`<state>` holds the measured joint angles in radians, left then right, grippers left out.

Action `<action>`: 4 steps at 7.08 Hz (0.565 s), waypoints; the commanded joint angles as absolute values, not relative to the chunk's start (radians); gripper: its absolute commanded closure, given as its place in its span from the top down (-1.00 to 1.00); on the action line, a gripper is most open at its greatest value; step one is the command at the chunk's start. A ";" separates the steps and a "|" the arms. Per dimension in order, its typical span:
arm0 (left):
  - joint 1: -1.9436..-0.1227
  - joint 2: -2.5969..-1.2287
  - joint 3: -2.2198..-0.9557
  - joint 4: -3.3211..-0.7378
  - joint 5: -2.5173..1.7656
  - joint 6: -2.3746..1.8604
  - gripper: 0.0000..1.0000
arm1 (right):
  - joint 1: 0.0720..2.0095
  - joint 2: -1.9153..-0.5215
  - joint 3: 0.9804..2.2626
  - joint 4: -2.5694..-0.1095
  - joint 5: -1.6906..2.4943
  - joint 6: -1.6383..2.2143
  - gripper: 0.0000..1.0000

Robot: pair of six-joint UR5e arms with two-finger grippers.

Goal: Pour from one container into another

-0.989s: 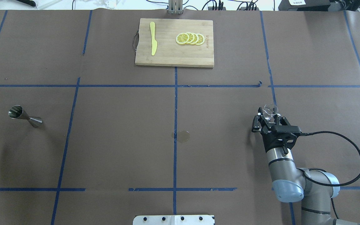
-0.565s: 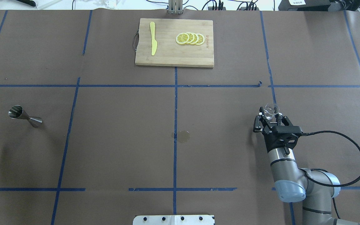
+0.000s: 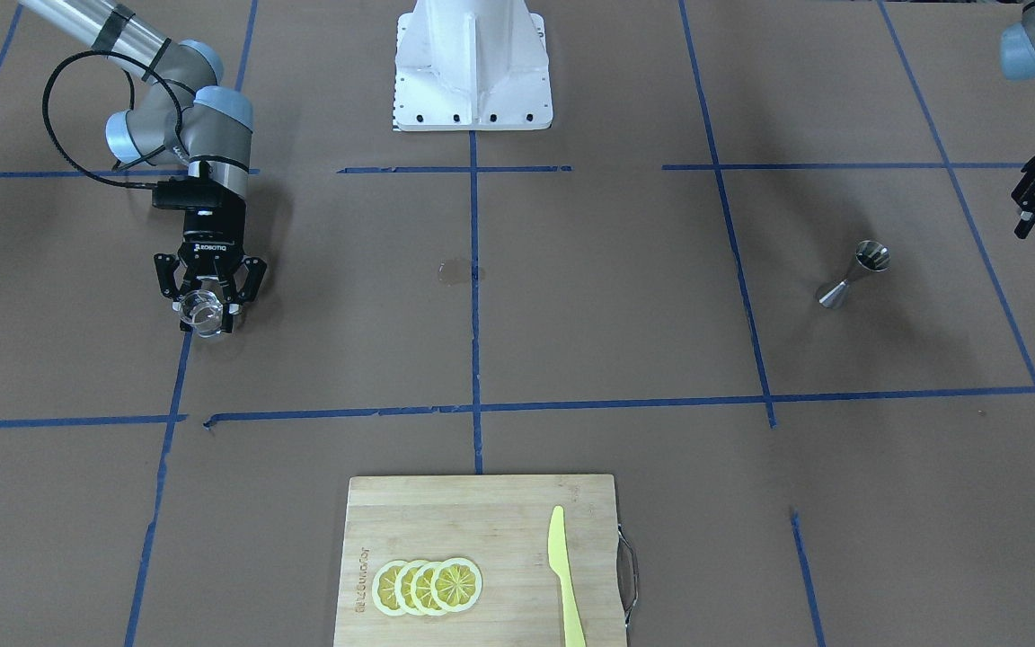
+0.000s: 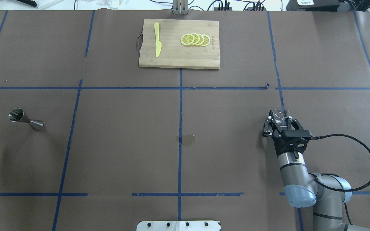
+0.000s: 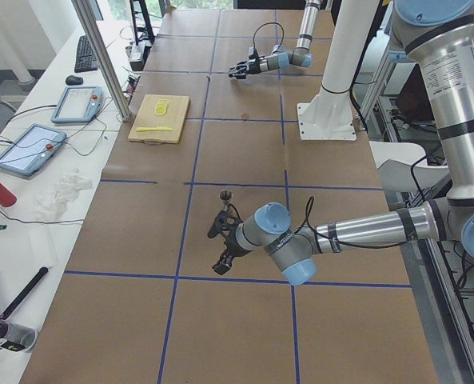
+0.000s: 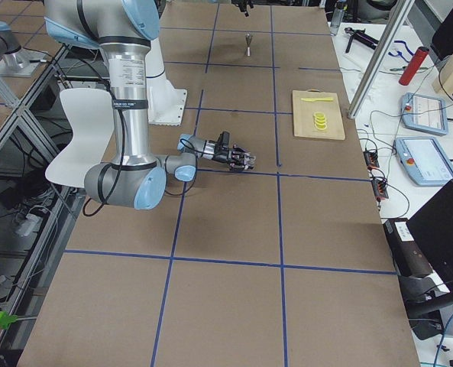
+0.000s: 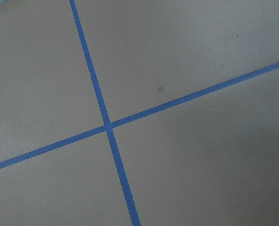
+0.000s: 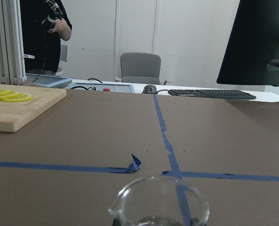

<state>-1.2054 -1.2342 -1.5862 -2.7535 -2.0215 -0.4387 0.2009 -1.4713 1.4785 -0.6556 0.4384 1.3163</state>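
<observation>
The clear glass tumbler (image 4: 281,113) sits between the fingers of my right gripper (image 4: 280,119), which is shut on it at the right side of the table. In the front view the tumbler (image 3: 204,312) hangs at the tips of the gripper (image 3: 205,301). Its rim (image 8: 159,201) fills the bottom of the right wrist view. The steel jigger (image 4: 26,119) stands upright far to the left, alone. My left gripper (image 5: 220,250) hovers near the jigger (image 5: 226,195), open and empty; one of its fingers (image 3: 1026,216) shows at the front view's edge.
A wooden cutting board (image 4: 172,57) at the far middle carries lemon slices (image 4: 195,39) and a yellow knife (image 4: 157,39). A small wet stain (image 4: 188,140) marks the paper at the centre. The robot's white base plate (image 4: 178,225) is at the near edge.
My right gripper has shifted slightly to the right, carrying the tumbler with it. The jigger has not moved.
</observation>
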 commanded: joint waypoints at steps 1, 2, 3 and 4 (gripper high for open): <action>-1.206 -1.235 -1.588 -2.753 -2.020 -0.439 1.00 | 0.201 -1.474 1.474 -0.655 0.439 1.316 -1.00; -1.206 -1.236 -1.588 -2.753 -2.020 -0.439 1.00 | 0.202 -1.474 1.476 -0.653 0.439 1.318 -1.00; -1.204 -1.236 -1.588 -2.753 -2.020 -0.439 1.00 | 0.201 -1.476 1.474 -0.646 0.439 1.330 -0.31; -1.204 -1.236 -1.589 -2.753 -2.020 -0.439 1.00 | 0.199 -1.488 1.445 -0.544 0.439 1.316 0.97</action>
